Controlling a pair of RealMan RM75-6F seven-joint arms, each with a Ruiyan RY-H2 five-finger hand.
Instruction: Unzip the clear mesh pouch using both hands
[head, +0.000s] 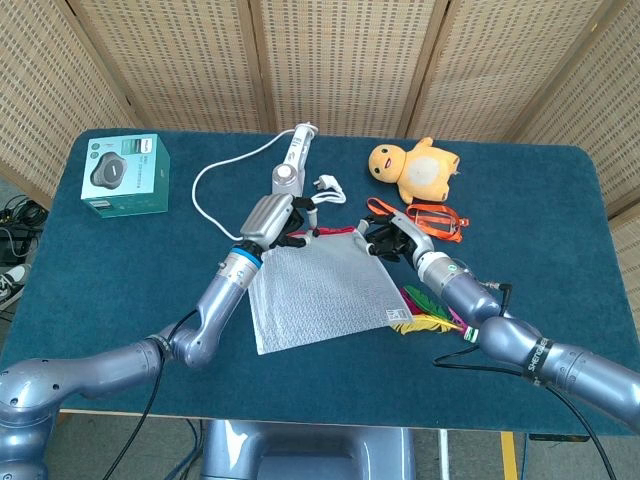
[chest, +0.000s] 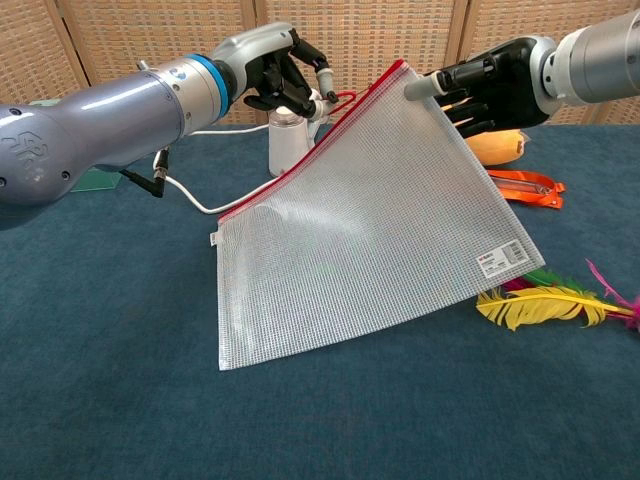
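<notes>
Mesh pouch (chest: 370, 220) mid-table, tilted up, red zip edge running left-right between hands. Right hand (chest: 490, 85) clamps the raised end corner; left hand (chest: 280, 80) pinches the zip pull (chest: 340, 100), with track extending away leftward.

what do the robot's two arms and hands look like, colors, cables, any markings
Both arms are glossy silver-grey with rounded joint housings. The left arm has a bright blue ring at the wrist and a thin black cable alongside it. The right arm carries a black band with white lettering, too small to read. The left hand and right hand have black fingers and grey backs.
</notes>
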